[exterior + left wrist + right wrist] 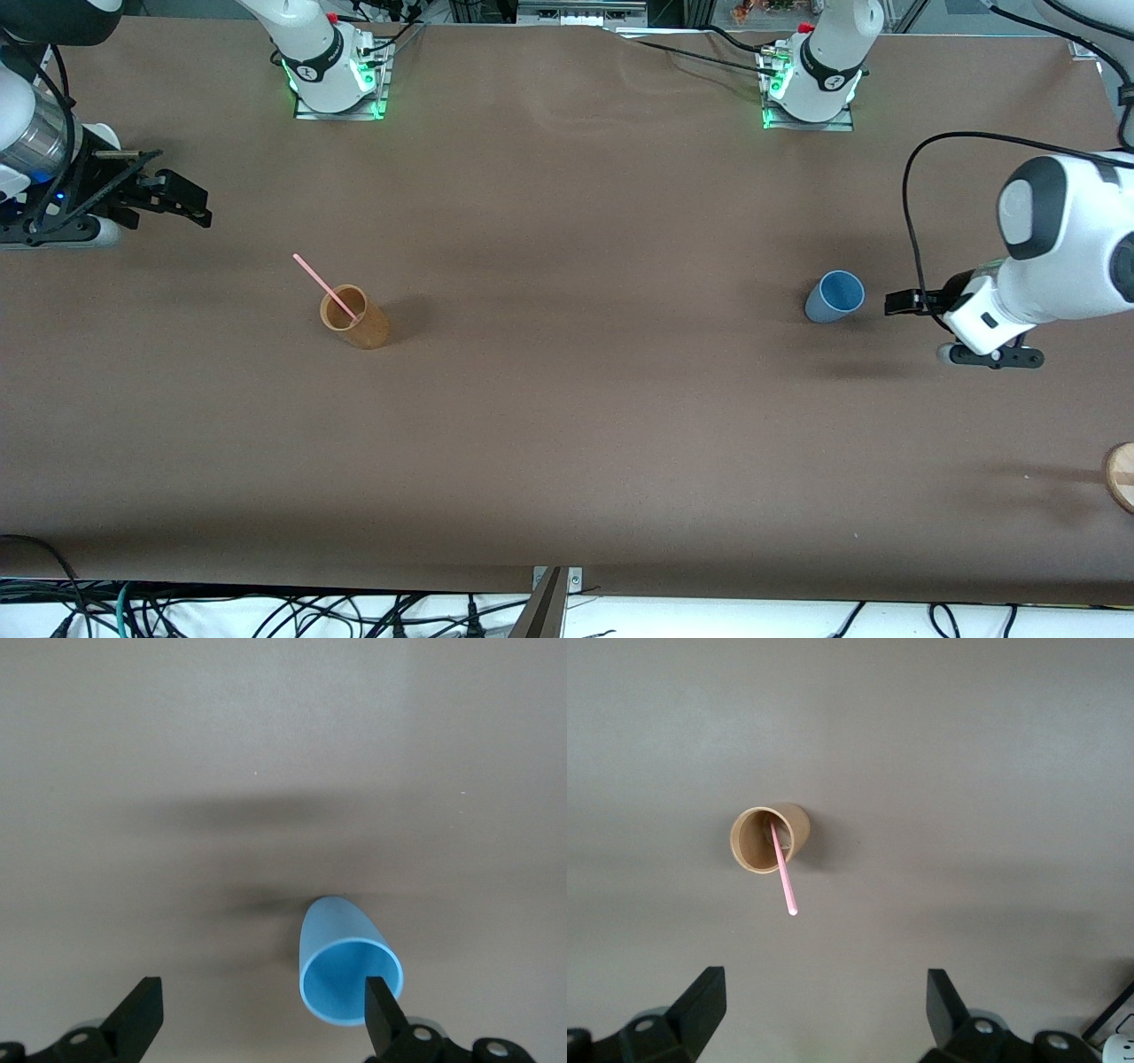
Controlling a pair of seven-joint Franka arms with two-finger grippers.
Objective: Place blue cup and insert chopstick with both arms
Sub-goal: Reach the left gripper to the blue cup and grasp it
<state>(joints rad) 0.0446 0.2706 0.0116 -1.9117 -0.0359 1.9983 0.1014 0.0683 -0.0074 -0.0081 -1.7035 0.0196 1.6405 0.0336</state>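
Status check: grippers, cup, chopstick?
Left gripper open beside small blue plastic cup. Right gripper open, waiting. Thin pink chopstick in tan-brown cup.

Both arms: white glossy shells w/ black joint bands. Left arm (1054,252) carries a black cable looped off its wrist. Right arm (35,133) has a silver metal wrist section, blue indicator light. Bases: green glow, red fittings, round black logo marks. Left gripper (261,1014) and right gripper (824,1010): black angular fingers, screw holes.

Blue cup (834,297), pink chopstick (324,287), tan-brown cup (354,318), plain brown table (576,425)
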